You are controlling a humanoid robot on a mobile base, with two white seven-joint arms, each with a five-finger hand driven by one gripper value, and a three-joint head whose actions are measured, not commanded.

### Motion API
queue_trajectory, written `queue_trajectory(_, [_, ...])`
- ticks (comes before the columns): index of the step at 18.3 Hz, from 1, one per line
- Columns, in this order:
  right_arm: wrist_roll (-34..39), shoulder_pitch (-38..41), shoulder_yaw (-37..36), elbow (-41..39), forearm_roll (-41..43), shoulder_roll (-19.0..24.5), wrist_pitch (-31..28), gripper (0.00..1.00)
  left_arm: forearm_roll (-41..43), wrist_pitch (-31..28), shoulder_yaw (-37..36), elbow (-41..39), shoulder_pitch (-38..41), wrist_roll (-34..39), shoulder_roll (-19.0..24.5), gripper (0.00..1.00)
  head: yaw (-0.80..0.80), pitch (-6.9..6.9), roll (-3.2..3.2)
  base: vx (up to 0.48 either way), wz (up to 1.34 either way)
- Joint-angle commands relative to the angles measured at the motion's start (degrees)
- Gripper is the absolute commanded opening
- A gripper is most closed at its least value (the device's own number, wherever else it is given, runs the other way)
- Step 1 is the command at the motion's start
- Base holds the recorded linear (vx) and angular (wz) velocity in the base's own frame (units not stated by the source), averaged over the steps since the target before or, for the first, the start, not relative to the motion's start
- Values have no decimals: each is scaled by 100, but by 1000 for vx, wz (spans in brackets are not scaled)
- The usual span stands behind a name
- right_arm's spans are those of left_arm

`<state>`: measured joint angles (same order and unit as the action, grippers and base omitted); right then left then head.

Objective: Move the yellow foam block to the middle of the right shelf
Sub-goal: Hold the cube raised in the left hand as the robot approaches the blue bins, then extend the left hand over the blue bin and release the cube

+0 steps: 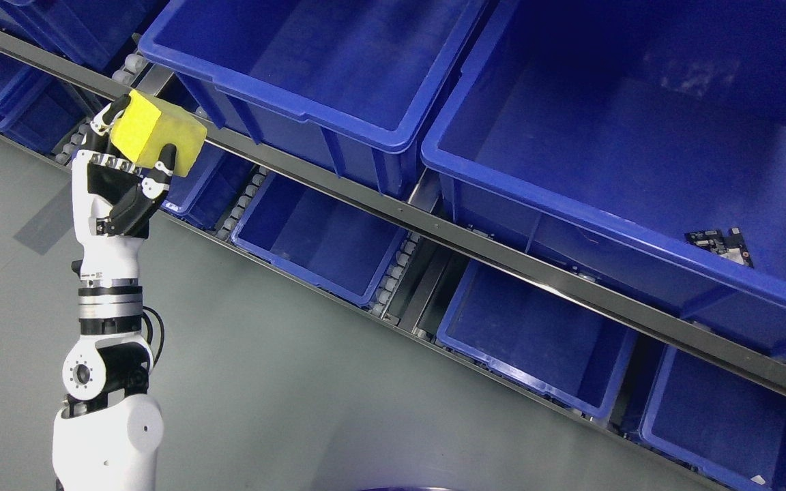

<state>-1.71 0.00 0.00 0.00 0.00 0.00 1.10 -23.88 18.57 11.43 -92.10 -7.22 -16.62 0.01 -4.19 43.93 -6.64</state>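
I have the left hand (123,174) raised at the left of my head view, its arm coming up from the lower left corner. Its fingers (161,174) are clamped on the yellow foam block (154,133), which sits at the top of the hand, tilted, in front of the shelf rail (502,256). The block is just beside the near left corner of a big blue bin (311,68) on the upper shelf level. A second, larger blue bin (638,123) stands to its right, with a small circuit board (720,244) lying in its lower right part. Below the rail I see a row of smaller blue bins (318,239). Grey floor (263,382) fills the lower left.
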Motion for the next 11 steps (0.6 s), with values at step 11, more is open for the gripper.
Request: queue_trajectory(11, [4, 132, -70, -100, -18, -100, 4, 100, 6, -518, -844, -142, -2553, -861, 957, 43, 0, 0, 0, 11, -1])
